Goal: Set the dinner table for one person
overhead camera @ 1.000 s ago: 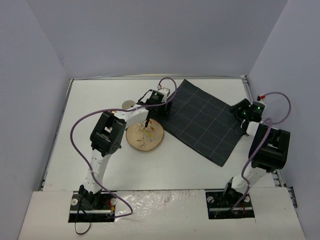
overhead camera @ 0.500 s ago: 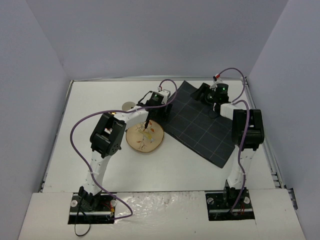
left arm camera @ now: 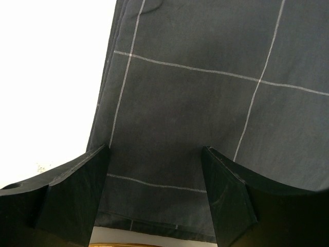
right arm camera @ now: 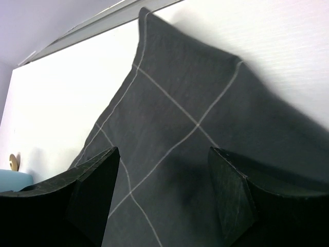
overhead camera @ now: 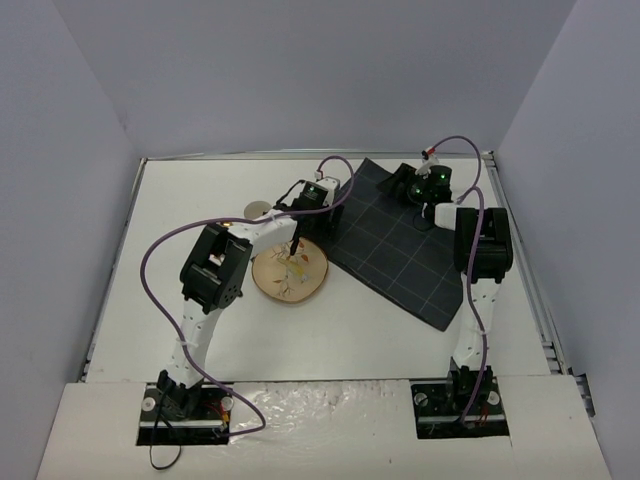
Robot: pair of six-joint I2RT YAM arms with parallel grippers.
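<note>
The dinner table (overhead camera: 170,240) is white with a thin metal rim. On it lies a dark grey checked cloth (overhead camera: 400,250), turned at an angle. Left of the cloth sits a round wooden plate (overhead camera: 278,283). My left gripper (overhead camera: 297,238) hangs open over the cloth's left edge (left arm camera: 169,103), just beyond the plate's rim (left arm camera: 113,245), with nothing between its fingers. My right gripper (overhead camera: 408,186) stands open above the cloth's far corner (right arm camera: 169,92), also holding nothing.
A small round pale object (overhead camera: 257,210) lies on the table behind the left arm. In the right wrist view a light blue thing (right arm camera: 11,179) shows at the far left. Grey walls (overhead camera: 90,150) close in the table on three sides.
My right arm has swung from the cloth's right edge to its far corner, and its jaws have opened wider. The left arm and the plate have not moved.
</note>
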